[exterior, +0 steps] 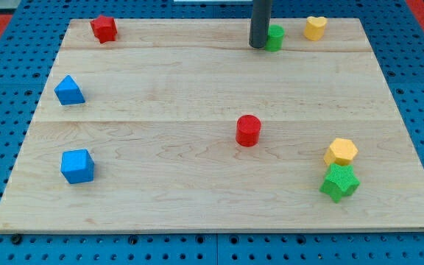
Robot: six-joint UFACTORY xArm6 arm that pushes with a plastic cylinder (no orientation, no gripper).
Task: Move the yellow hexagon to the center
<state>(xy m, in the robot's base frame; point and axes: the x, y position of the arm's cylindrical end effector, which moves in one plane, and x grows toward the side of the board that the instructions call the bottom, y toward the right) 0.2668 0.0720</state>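
The yellow hexagon sits at the view's lower right of the wooden board, touching a green star-shaped block just below it. My tip rests near the view's top edge, right of the middle, far from the hexagon. A green block, shape unclear, sits against the tip's right side, partly hidden by the rod.
A red cylinder stands near the board's middle. A yellow heart is at the top right. A red block is at the top left. A blue triangular block and a blue cube are at the left.
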